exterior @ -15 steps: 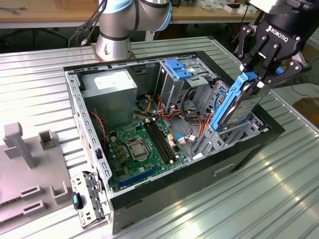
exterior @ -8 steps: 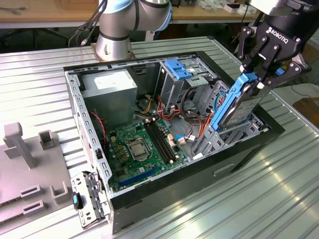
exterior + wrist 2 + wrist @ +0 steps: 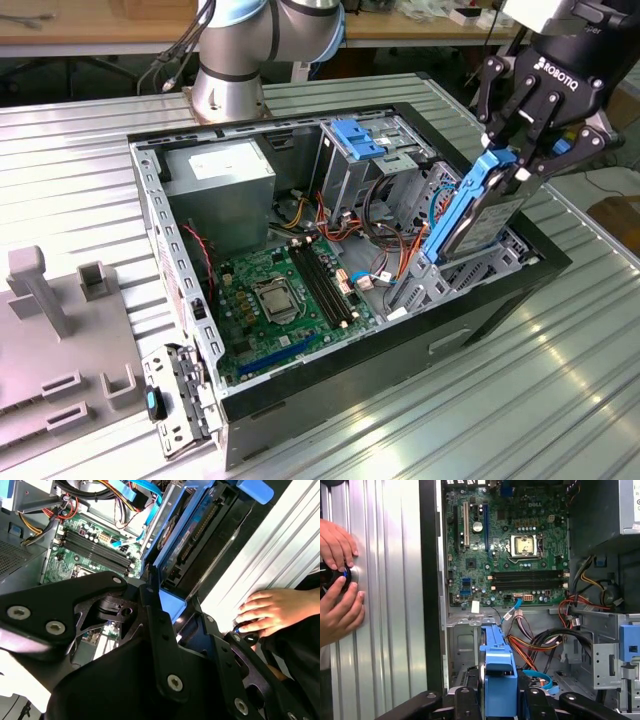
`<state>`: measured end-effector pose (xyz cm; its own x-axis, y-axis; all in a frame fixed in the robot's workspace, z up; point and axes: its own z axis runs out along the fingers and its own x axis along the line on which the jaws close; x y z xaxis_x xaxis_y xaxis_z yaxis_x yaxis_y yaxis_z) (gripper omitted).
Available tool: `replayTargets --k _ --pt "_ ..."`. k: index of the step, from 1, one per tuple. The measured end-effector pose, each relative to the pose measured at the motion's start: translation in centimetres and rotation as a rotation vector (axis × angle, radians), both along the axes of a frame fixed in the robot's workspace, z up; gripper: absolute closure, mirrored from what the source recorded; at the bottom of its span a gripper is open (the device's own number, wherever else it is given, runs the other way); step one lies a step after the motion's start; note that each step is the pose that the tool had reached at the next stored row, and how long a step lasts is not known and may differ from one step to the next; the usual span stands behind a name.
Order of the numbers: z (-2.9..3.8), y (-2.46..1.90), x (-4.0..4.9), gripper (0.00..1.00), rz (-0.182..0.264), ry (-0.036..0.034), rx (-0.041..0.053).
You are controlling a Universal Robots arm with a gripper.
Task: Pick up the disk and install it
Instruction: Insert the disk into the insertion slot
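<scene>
Exterior view looks down on the case (image 3: 450, 325); close wrist views share its motherboard (image 3: 470, 545).

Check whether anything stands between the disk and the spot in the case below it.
The gripper grips the disk, which hangs tilted with its lower end down in the case. Nothing solid shows beneath it, but loose cables lie close beside it and could snag.

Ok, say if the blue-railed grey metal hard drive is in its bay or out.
Out, not seated. The blue-railed grey metal hard drive stands tilted on edge in the black claw, mostly above the open computer case.
</scene>
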<state>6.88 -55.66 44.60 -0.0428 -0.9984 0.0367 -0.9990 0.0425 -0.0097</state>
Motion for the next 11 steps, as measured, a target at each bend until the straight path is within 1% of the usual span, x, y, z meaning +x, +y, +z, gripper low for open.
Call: replayTargets --k 5,8,9,11 --pt "0.0 0.0 0.0 0.63 0.002 -0.0001 0.0" --pt "0.15 0.0 0.0 0.63 0.002 -0.0001 0.0" --pt "0.82 0.0 0.0 0.63 0.002 -0.0001 0.0001" --pt "1.81 0.0 0.0 0.63 0.002 -0.0008 0.0001"
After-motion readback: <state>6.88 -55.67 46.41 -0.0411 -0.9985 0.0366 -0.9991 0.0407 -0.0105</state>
